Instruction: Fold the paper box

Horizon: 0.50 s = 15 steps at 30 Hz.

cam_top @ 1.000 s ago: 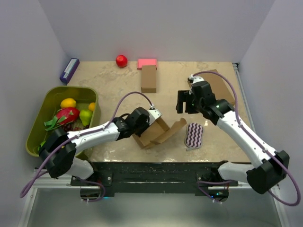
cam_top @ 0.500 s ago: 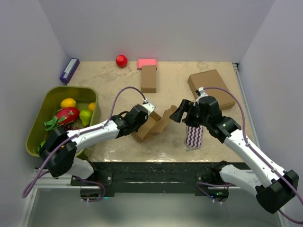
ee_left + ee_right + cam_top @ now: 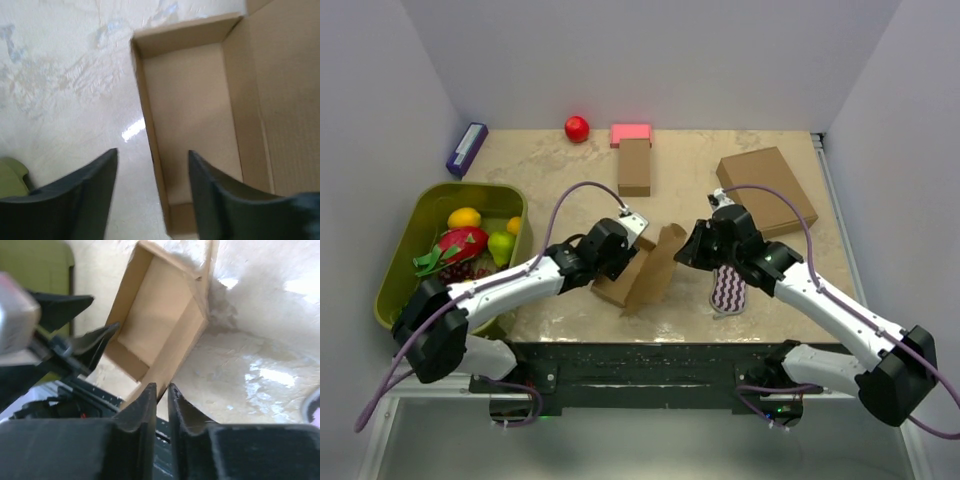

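- I see the paper box (image 3: 642, 268) near the front middle of the worktop (image 3: 560, 190), between the two arms. It is an open tray with one big panel tilted upward.
- My left fingers (image 3: 95, 185) are released and spread astride one tray wall, one over the worktop and one inside the tray.
- My right fingers (image 3: 145, 405) are clenched on the raised panel's edge.
- A purple striped pad (image 3: 728, 288) lies just right of the box.

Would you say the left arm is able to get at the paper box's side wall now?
Probably yes: the open left hand straddles that wall of the paper box, with nothing blocking it.
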Tool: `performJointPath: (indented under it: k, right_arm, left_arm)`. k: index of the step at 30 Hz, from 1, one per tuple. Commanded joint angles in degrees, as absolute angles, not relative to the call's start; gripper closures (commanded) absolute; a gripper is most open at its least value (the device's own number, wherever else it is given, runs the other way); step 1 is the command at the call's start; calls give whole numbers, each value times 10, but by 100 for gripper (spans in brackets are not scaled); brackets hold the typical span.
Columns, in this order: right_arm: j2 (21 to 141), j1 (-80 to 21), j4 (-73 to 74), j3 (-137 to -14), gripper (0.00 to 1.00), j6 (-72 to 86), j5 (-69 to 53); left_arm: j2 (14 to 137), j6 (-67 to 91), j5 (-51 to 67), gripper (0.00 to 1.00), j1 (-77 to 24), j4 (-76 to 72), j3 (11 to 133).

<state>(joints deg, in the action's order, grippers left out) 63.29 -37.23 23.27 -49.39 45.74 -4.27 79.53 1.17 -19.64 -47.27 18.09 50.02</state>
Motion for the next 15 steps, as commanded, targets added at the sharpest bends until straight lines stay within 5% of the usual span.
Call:
performJointPath:
  k: [1, 15]
  right_arm:
    - [641, -373, 265, -569, 98, 371, -5]
    - [760, -373, 363, -728, 100, 92, -108]
  left_arm:
    - [730, 6, -141, 30, -467, 140, 509]
    - [574, -34, 144, 11, -340, 47, 490]
